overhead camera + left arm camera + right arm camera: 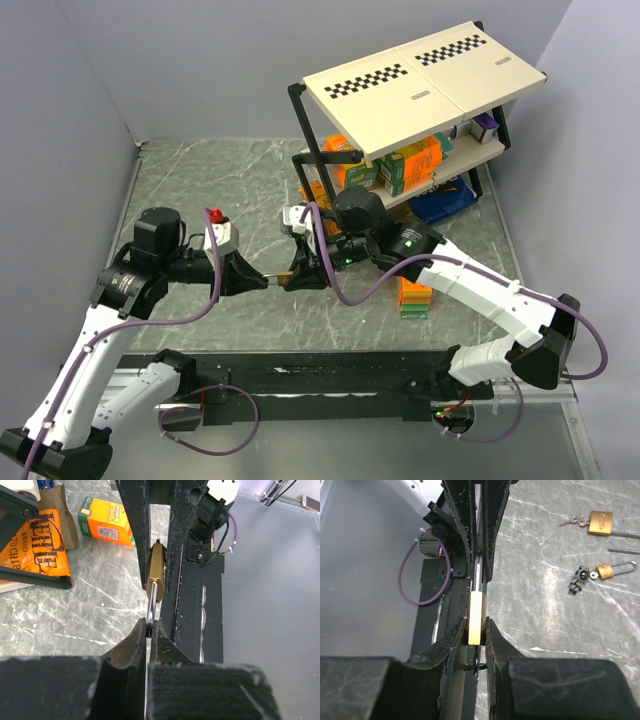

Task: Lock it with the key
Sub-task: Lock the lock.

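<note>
A brass padlock hangs in the air between my two grippers, above the table's near part. My right gripper is shut on its brass body. A small key on a dark ring sticks out of the body's underside, between the right fingers. The silver shackle points toward my left gripper, which is shut on its end. In the left wrist view the brass body sits between the right fingers. In the top view my left gripper meets the lock from the left.
A shelf rack with snack boxes stands at the back right, a chip bag at its foot. An orange box lies under the right arm. Two more padlocks lie on the marble top. A black strip runs along the near edge.
</note>
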You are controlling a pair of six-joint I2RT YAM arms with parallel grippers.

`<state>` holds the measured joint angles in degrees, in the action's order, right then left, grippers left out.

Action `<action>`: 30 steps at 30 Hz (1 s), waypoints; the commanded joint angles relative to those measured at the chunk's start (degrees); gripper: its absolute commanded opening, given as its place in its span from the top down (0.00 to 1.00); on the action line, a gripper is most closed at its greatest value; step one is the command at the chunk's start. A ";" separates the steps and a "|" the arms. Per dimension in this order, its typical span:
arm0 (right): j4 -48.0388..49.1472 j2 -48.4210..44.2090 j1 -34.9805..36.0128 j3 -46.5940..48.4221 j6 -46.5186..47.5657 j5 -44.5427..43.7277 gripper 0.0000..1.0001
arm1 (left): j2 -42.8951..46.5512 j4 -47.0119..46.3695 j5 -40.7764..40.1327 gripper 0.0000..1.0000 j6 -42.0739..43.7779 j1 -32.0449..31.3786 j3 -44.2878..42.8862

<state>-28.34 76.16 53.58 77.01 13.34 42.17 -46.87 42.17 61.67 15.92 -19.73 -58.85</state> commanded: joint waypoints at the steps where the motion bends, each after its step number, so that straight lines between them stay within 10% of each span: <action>1: 4.25 1.36 0.38 3.49 -2.00 5.10 1.00 | 1.43 -5.95 0.73 0.99 -2.47 -0.66 1.28; 30: 11.46 7.34 4.86 9.38 -6.31 5.29 1.00 | 1.34 -32.41 -2.26 0.99 -25.15 -7.26 11.56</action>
<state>-36.03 80.71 53.54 81.91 8.99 42.74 -44.07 24.25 58.59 -6.24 -24.01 -48.12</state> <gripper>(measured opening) 0.238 0.037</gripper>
